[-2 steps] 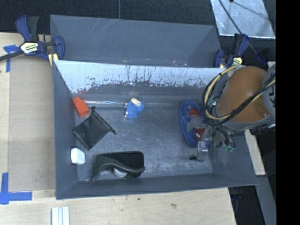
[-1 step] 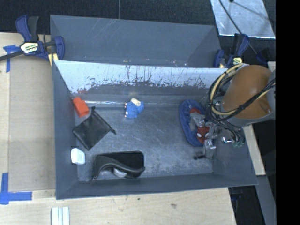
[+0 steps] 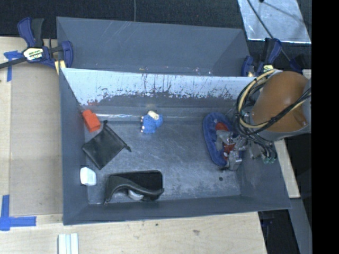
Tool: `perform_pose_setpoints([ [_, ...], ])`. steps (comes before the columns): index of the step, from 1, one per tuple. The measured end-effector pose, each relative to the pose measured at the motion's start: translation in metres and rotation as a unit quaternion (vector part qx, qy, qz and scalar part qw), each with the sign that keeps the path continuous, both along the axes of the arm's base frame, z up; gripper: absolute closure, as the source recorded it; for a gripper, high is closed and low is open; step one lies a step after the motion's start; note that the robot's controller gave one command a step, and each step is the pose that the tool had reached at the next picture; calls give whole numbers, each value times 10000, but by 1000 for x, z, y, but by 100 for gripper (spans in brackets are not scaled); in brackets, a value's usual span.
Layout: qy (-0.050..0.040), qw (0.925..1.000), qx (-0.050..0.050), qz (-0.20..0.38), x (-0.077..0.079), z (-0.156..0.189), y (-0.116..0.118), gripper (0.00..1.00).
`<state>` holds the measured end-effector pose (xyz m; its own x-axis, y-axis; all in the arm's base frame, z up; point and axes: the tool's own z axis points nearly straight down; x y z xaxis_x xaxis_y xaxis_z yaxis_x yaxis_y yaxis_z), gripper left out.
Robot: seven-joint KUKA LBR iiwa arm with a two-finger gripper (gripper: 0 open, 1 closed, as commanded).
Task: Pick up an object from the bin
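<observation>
The end effector [image 3: 231,160] is beside the blue curved thing [image 3: 211,139]; open or closed, I can't tell. A glancing touch could skid it away.

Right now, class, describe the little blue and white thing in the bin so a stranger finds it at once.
Find the grey bin and look at the floor just below the middle of its back wall. There lies the small blue and white thing, alone, right of the orange block. Only it pairs blue with white.
</observation>
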<state>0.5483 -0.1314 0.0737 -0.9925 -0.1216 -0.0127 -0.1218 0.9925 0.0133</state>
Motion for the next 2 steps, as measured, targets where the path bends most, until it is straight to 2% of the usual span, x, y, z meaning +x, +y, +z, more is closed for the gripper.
perform_pose_setpoints([
  [1,0,9999,-71,133,12,74,-16,100],
  [2,-7,9999,-86,-58,5,191,0,100],
])
